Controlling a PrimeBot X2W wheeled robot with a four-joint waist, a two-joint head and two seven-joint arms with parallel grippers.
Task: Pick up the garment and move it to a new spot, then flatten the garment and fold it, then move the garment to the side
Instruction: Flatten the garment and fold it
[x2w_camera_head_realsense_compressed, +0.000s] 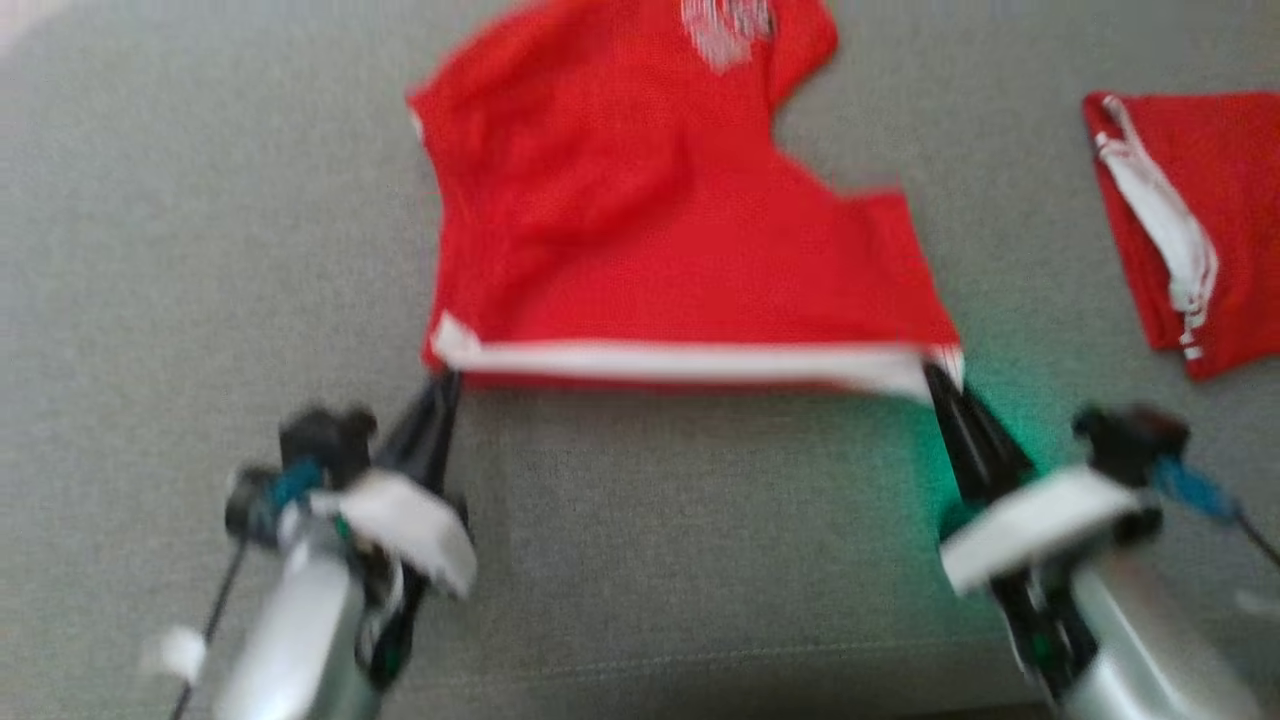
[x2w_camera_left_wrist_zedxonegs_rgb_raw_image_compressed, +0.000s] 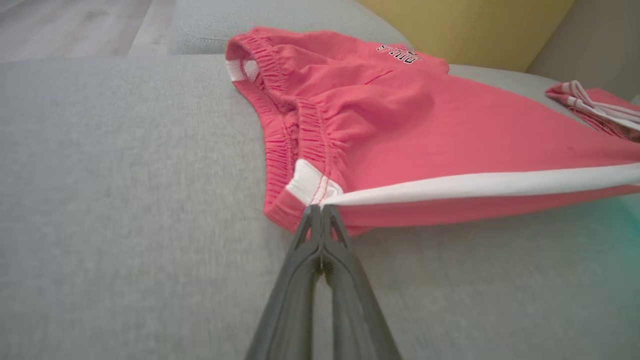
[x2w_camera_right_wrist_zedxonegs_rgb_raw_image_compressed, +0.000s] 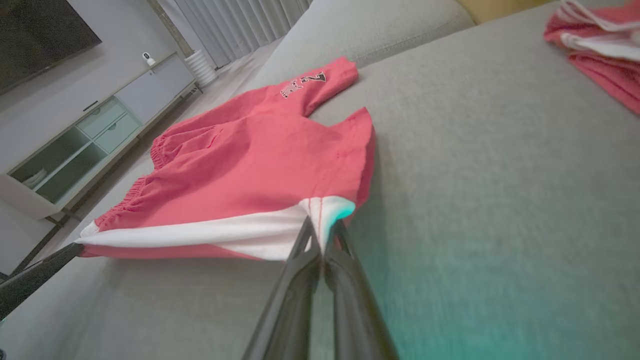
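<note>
Presently, item one: red shorts (x2w_camera_head_realsense_compressed: 660, 230), spread on the grey sofa cushion (x2w_camera_head_realsense_compressed: 150, 250), white-striped near edge pulled taut. My left tool (x2w_camera_head_realsense_compressed: 442, 385) pinches its waistband corner, my right tool (x2w_camera_head_realsense_compressed: 940, 375) its leg-hem corner. Item two: another red garment (x2w_camera_head_realsense_compressed: 1225, 180), well apart, right.

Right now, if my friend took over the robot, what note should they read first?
Left gripper: shut on the red shorts, at the waistband end of the white side stripe.
Right gripper: shut on the stripe's leg-hem end.
Shorts lie spread on the grey sofa cushion, stripe edge taut between the grippers. Another red garment, folded, lies to the right.
Done: both corners gripped.
To do: flatten, fold, move aside.
</note>
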